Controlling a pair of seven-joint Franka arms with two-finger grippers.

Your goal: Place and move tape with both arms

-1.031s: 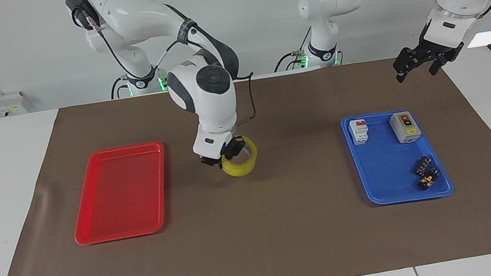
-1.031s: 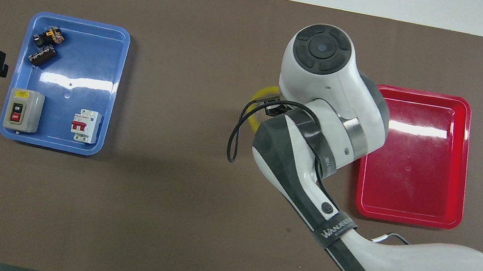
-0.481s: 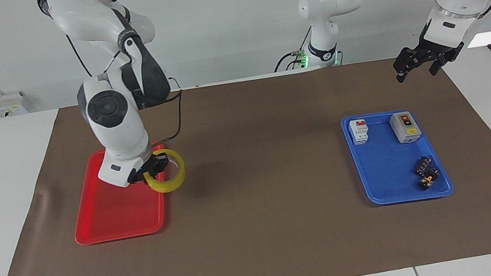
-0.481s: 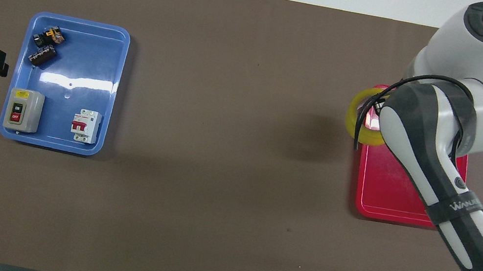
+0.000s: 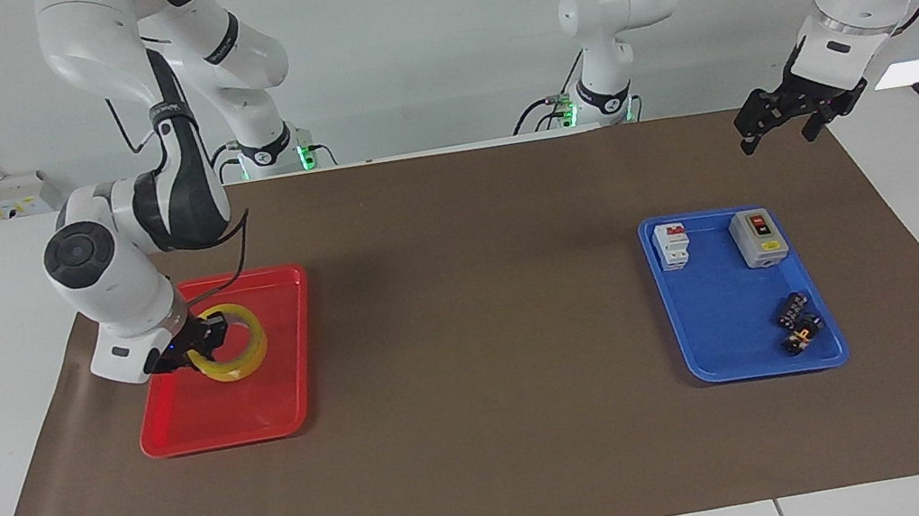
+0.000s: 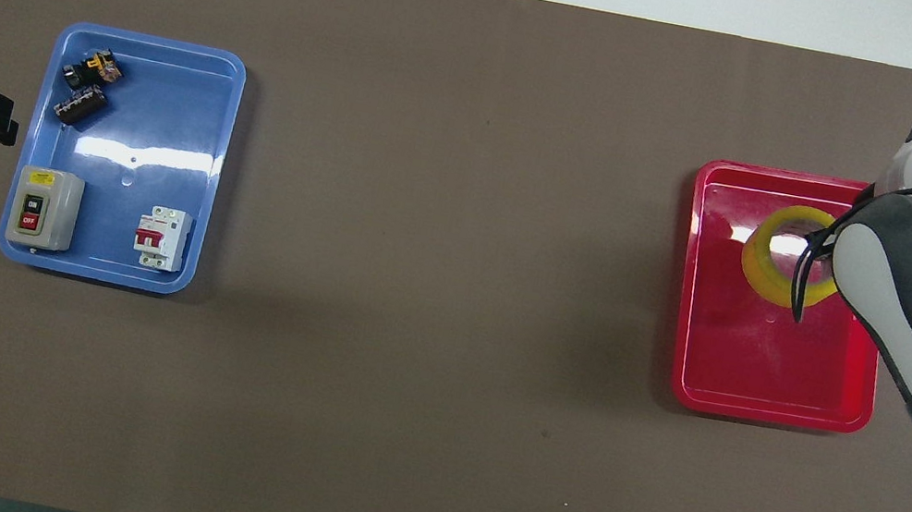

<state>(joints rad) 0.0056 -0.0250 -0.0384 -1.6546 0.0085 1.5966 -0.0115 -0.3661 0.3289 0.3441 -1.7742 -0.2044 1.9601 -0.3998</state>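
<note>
Since a second ago your right gripper (image 5: 200, 347) carried the tape (image 5: 232, 345) from mid-mat to over the red tray (image 5: 292, 356), fingers clamped on it; release remained. Left gripper (image 5: 789, 113) waited, spread wide, empty.

This was a robotics lab. Large white jointed robot arms (image 5: 145, 223) stood over a white table (image 5: 1, 363) spread with a brown paper mat (image 5: 494, 426); at twelve o'clock, their green-lit bases (image 5: 594, 28) stood before a bare white wall (image 5: 436, 43), beside a wall socket strip (image 5: 8, 196) at ten o'clock.
</note>
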